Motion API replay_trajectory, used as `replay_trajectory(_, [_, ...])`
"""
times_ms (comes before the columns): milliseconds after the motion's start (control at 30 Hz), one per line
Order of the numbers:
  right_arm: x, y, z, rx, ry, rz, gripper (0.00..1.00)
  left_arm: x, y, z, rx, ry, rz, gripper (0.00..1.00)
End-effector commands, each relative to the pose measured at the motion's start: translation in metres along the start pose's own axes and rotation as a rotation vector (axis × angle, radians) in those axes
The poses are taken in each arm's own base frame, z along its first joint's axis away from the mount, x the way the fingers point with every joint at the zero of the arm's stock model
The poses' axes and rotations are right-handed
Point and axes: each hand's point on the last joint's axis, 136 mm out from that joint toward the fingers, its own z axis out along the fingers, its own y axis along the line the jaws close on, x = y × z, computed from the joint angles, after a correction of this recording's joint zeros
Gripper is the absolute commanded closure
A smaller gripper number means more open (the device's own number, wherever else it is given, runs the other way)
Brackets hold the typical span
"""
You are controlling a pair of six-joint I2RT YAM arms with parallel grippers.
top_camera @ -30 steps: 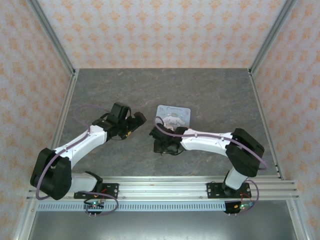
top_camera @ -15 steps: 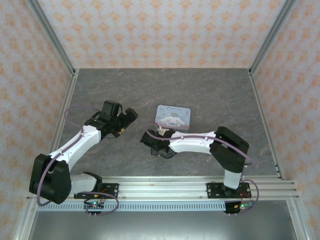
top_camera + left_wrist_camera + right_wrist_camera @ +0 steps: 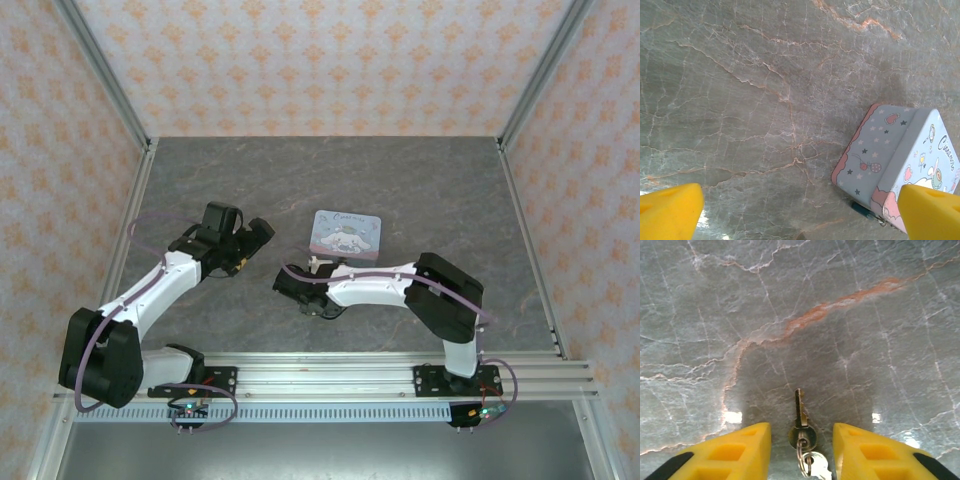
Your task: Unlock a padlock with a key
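Grey-veined stone table [image 3: 420, 180], during an attempt to unlock a padlock with a key: the right gripper [image 3: 801, 440] hangs low between the table's centre and its near edge; its yellow fingers [image 3: 742, 450] stand part-way apart on either side of the key [image 3: 799, 405]; the key lies flat on the stone, blade pointing away from the wrist, with a ring [image 3: 802, 452] and a second key [image 3: 815, 467] behind its head; bare table shows on each side of the head, so nothing is held yet; the padlock [image 3: 860, 207], a small teal body, hangs by its shackle from the clasp on the front of the cartoon-printed tin [image 3: 900, 165] near the table's centre; the left gripper [image 3: 258, 236] hovers to the left of the tin, toward the left edge, its fingers spread wide and empty. The likely trouble is the pick-up: a thin key flat on hard stone may skate out from between the pads, or be pinched together with the ring and come up crooked; the second key may then swing and snag at the keyhole; the padlock is light and unheld and would probably swing away from the key's push; the tin so close beside it leaves the left fingers little room to steady it.
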Motion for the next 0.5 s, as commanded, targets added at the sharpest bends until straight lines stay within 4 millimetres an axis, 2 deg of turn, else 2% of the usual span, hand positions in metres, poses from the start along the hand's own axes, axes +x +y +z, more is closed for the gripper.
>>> replay_trajectory(0, [0.0059, -0.014, 0.0124, 0.082, 0.007, -0.018, 0.68, 0.0015, 0.008, -0.0023, -0.02, 0.002, 0.013, 0.0])
replay_trajectory(167, [0.0106, -0.014, 0.0136, 0.08, 0.016, -0.023, 0.8, 0.0014, 0.0073, -0.0019, -0.018, 0.003, 0.011, 0.0])
replay_trajectory(300, [0.0116, -0.0132, 0.0115, 0.052, 0.013, -0.013, 0.98, 0.0015, 0.0062, -0.0022, -0.014, 0.004, 0.016, 0.0])
replay_trajectory(467, [0.0078, -0.0123, 0.0054, 0.003, -0.007, 0.0, 1.0, 0.0019, 0.003, -0.0023, -0.002, 0.011, 0.026, 0.0])
